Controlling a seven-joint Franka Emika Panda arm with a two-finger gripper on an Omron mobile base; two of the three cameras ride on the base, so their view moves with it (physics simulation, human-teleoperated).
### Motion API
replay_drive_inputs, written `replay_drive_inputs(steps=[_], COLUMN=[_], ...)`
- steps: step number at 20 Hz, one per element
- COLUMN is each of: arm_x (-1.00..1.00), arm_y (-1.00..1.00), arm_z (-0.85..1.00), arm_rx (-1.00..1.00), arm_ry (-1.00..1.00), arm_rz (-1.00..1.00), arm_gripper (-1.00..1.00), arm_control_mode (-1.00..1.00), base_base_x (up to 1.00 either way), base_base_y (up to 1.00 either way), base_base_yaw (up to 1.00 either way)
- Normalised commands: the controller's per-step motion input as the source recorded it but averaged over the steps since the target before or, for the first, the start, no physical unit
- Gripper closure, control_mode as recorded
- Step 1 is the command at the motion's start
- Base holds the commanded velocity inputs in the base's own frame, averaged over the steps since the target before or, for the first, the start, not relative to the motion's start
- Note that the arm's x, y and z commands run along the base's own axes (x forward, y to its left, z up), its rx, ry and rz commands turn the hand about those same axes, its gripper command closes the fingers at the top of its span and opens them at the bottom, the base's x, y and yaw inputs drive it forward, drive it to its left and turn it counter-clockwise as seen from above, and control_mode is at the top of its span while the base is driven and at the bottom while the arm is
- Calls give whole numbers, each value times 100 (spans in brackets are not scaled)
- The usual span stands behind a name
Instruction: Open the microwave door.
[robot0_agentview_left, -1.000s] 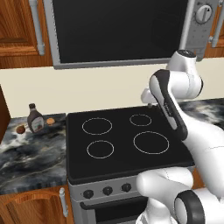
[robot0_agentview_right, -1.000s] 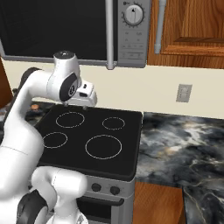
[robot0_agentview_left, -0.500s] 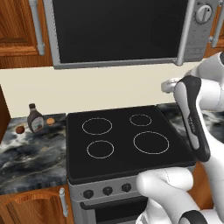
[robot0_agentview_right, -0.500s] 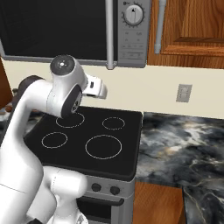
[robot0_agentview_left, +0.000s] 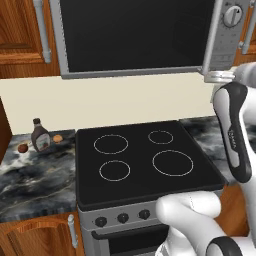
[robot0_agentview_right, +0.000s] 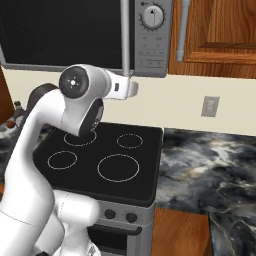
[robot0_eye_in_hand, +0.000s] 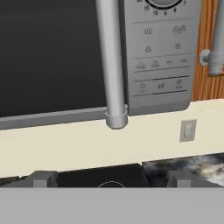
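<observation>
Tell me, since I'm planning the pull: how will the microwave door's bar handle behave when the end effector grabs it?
The handle looks like a rigid metal bar, so it probably won't flex. Its smooth round surface may let fingers slip or slide. Pulling it should swing the wide door as one stiff panel; which side it hinges on can't be seen.

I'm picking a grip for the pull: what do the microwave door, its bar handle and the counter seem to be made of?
The microwave door looks like dark glossy glass in a thin silver-grey frame. Its bar handle looks like smooth brushed metal, judging by its even grey sheen, though painted plastic is possible. The counter looks like polished marble or stone, with grey-black veining.
</observation>
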Motion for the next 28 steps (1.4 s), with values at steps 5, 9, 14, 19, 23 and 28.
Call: replay_drive_inputs(steps=[5,9,14,19,23,28], arm_x=[10,38,69,75,63,61], arm_y=[-23,-6,0,-2,-11,-14], arm_z=[69,51,20,0,-1,-7], arm_rx=[0,0,0,0,0,0], arm_ry=[-16,-1,4,3,0,0], arm_rz=[-6,-3,0,0,4,9], arm_gripper=[-100,-100,-100,-100,-100,-100], arm_control_mode=[-100,-100,-100,-100,-100,-100], base_base_x=[0,0,0,0,0,0], base_base_y=[0,0,0,0,0,0], base_base_yaw=[0,0,0,0,0,0])
